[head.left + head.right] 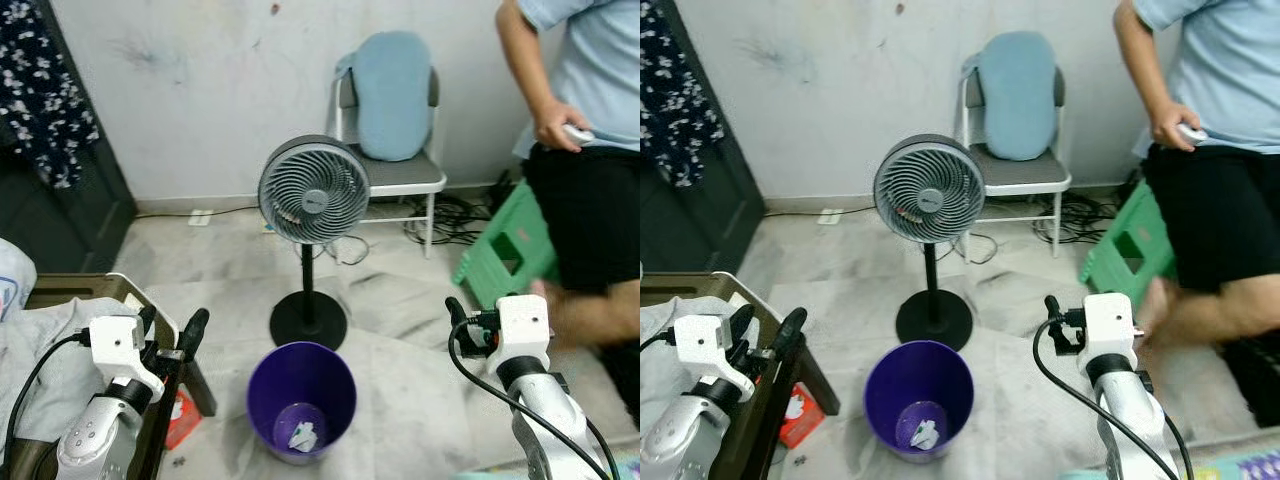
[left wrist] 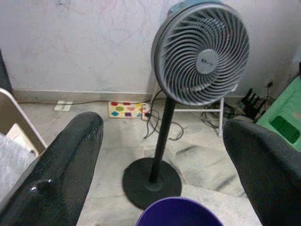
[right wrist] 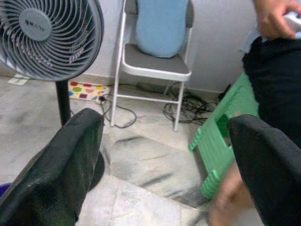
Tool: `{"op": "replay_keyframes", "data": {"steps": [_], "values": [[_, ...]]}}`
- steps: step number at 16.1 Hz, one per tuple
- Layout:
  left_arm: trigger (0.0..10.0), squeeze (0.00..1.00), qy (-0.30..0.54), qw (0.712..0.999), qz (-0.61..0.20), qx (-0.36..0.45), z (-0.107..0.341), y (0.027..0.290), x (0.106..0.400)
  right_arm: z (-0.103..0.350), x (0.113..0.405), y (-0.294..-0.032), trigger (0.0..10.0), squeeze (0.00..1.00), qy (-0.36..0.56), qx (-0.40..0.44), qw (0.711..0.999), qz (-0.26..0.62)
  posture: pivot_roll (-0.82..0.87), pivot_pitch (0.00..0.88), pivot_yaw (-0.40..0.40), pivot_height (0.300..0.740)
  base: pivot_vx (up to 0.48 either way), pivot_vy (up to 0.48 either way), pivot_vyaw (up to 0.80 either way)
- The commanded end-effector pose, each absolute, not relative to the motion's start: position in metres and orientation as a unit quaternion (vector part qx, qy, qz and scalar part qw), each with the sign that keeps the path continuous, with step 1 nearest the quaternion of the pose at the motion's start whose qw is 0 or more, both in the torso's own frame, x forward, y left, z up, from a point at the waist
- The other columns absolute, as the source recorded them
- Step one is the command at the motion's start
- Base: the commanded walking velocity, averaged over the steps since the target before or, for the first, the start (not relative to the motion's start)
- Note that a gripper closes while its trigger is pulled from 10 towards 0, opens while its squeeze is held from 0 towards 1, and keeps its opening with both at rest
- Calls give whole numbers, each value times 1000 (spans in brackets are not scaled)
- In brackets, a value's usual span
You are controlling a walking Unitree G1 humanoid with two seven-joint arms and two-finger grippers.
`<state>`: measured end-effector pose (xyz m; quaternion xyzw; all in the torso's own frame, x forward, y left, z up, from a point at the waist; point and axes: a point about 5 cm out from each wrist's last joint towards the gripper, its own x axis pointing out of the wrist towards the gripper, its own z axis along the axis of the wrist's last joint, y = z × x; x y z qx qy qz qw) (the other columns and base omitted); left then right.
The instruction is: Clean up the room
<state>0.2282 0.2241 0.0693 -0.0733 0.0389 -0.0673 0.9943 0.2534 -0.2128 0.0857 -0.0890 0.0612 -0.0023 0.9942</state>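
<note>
I see a purple bin (image 1: 302, 398) standing upright on the floor (image 1: 400, 400) between my two arms, its mouth facing up and its long axis vertical. A crumpled white scrap (image 1: 303, 435) lies at its bottom. Just behind the bin stands a grey pedestal fan (image 1: 313, 190), its pole upright on a round black base and its grille facing me.

My left gripper (image 2: 164, 174) is held high, off to the bin's left, fingers spread apart and holding nothing. My right gripper (image 3: 164, 174) hovers off to the bin's right, also splayed open and empty.

The head views show a low wooden table (image 1: 70, 290) at my left with a grey cloth (image 1: 40, 345) heaped on it, and a small red packet (image 1: 181, 418) on the floor by its leg. The left wrist view adds a colourful board (image 2: 126, 109) lying flat at the foot of the wall behind the fan. The right wrist view gives a closer look at a tangle of black cables (image 3: 188, 108) under the folding chair (image 1: 395, 170).

That chair stands against the white wall (image 1: 200, 90) with a blue cushion (image 1: 393, 95) propped on its seat. A green plastic stool (image 1: 510, 245) sits to its right. A person (image 1: 590, 150) in a light blue shirt and black shorts stands at the right edge, one hand (image 1: 558, 125) holding a small pale object. The floor is grey, mottled marble, scuffed with dark smears.
</note>
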Motion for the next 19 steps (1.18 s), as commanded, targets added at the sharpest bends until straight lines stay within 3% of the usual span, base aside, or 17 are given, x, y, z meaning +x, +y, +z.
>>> {"op": "replay_keyframes", "data": {"steps": [1,15,19], "values": [[10000,0,19,995,-65,-70,80,223,234,96,258,-209,10000,0,46,-90,995,4,-101,0,-9,740,0,0,0],[10000,0,-10,992,-88,-86,102,206,246,114,275,-194,10000,0,20,-85,996,17,-103,0,-4,740,0,0,0],[10000,0,-11,991,-93,-91,103,199,247,116,276,-191,10000,0,18,-94,995,27,-107,0,-12,740,0,0,800]]}}
